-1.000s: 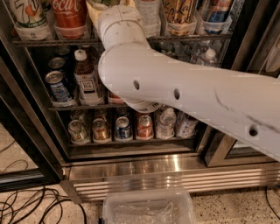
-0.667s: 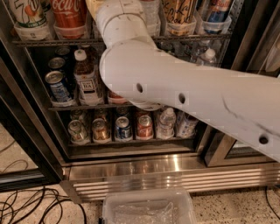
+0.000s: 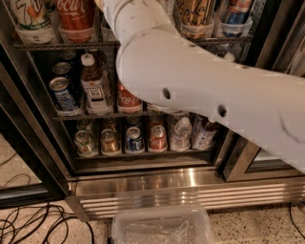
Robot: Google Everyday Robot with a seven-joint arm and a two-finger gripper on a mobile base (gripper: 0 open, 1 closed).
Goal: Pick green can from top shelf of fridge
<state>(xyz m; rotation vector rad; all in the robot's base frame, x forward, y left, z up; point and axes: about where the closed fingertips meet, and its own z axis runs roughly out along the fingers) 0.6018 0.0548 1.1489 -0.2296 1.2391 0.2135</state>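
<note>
Across the middle of the view, our white arm (image 3: pixel 200 90) rises into the fridge (image 3: pixel 190 183) and crosses the top shelf (image 3: pixel 62 46). Our pincer lies past the upper edge, so we cannot tell its state. We cannot make out the green can: the arm covers the shelf's middle, between a red cola can (image 3: pixel 75 16) and a gold can (image 3: pixel 198 14).
</note>
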